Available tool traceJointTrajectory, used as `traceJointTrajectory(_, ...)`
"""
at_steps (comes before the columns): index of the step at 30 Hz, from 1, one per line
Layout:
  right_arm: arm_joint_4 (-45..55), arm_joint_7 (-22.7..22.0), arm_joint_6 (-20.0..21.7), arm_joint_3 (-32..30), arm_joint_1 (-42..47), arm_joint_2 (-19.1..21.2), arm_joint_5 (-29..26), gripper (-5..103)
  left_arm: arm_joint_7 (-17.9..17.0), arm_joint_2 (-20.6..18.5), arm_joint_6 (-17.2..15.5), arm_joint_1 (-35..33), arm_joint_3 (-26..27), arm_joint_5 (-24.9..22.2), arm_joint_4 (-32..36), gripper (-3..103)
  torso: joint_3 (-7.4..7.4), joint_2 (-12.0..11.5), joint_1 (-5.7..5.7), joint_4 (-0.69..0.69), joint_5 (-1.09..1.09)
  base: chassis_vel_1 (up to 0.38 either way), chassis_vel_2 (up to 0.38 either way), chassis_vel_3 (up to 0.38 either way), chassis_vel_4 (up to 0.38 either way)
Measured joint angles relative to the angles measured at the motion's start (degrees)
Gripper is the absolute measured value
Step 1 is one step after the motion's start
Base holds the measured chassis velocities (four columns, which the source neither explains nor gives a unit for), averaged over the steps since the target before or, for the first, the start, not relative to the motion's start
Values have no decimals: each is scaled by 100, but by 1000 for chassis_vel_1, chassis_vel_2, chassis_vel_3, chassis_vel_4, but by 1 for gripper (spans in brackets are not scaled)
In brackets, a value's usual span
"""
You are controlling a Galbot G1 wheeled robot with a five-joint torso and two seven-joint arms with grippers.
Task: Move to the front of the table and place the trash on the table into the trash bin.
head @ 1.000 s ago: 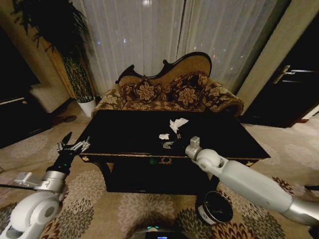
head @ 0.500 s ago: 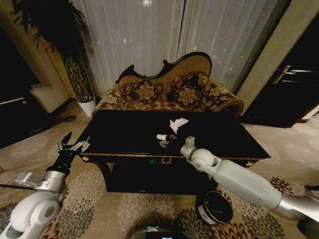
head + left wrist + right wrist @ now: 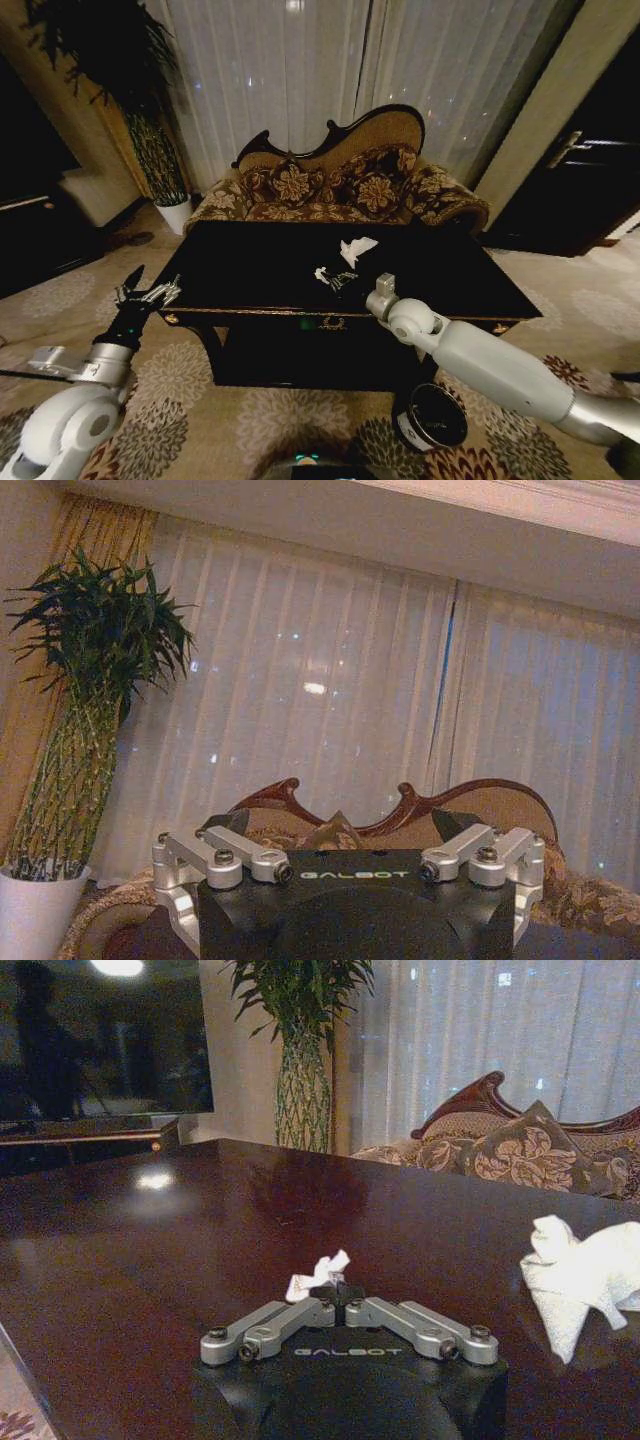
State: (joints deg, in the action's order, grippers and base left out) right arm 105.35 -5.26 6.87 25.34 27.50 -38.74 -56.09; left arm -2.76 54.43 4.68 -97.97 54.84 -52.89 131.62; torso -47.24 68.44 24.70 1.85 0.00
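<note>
Reaching over the table (image 3: 250, 270), the right gripper (image 3: 338, 1298) pinches a small white paper scrap (image 3: 318, 1272) just above its dark top, while the left gripper (image 3: 148, 293) hangs spread beside the table's left end.

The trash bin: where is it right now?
In the head view, the trash bin stands on the carpet at the table's front right corner, under the right arm.

Table (image 3: 250, 270) left half bare — white paper scraps (image 3: 357, 247) crowd its centre.
</note>
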Motion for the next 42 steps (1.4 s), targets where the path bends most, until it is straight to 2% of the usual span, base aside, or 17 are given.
traceJointTrajectory(9,178,-67,2,-319,220,154,18,0,0,0,0,0,0,0,0,100,0,0,0,-1,0,0,0,0,0)
traceJointTrajectory(13,411,-71,-29,-1112,781,542,-22,0,-1,0,0,0,0,0,0,100,0,0,0,0,1,0,0,0,0)
traceJointTrajectory(14,411,-71,-29,-1112,781,542,-22,0,-1,0,0,0,0,0,0,100,0,0,0,0,1,0,0,0,0)
traceJointTrajectory(17,667,151,-156,-2233,1752,967,68,0,0,0,0,0,0,0,0,100,0,0,0,-1,0,0,0,0,0)
traceJointTrajectory(18,667,151,-156,-2233,1752,967,68,0,0,0,0,0,0,0,0,100,0,0,0,-1,0,0,0,0,0)
traceJointTrajectory(20,866,327,-353,-3156,2708,1233,278,0,1,0,0,0,0,0,0,100,1,0,0,3,3,0,0,0,0)
traceJointTrajectory(22,990,448,-543,-3814,3299,1287,583,0,0,0,0,0,0,0,0,100,1,1,-1,3,0,0,0,0,0)
traceJointTrajectory(23,990,448,-543,-3814,3299,1287,583,0,0,0,0,0,0,0,0,100,1,1,-1,3,0,0,0,0,0)
traceJointTrajectory(25,1133,476,-726,-4462,3911,1252,749,0,0,0,0,0,0,0,0,100,1,0,0,0,0,0,0,0,0)
traceJointTrajectory(27,1153,476,-750,-4579,4031,1235,752,0,0,0,0,0,0,0,0,100,1,0,0,0,0,0,0,0,0)
traceJointTrajectory(31,1279,521,-921,-5508,5163,1112,784,0,0,0,0,0,0,0,0,100,0,0,0,-1,0,0,0,0,0)
traceJointTrajectory(33,1284,545,-954,-5684,5363,1072,810,0,0,0,0,0,0,0,0,100,0,0,0,-1,1,0,0,0,0)
traceJointTrajectory(36,1306,711,-1157,-6558,6393,791,923,0,0,0,0,0,0,0,0,100,1,0,0,-1,1,0,0,0,0)
traceJointTrajectory(38,1306,737,-1191,-6685,6545,731,937,0,0,0,0,0,0,0,0,100,1,0,0,0,1,0,0,0,0)
traceJointTrajectory(39,1298,818,-1290,-7036,6989,525,971,0,0,0,0,0,0,0,0,100,1,1,0,0,0,0,0,0,0)
traceJointTrajectory(42,1200,970,-1543,-7557,7676,104,1108,0,0,0,0,0,0,0,0,100,1,1,-1,1,0,0,0,0,0)
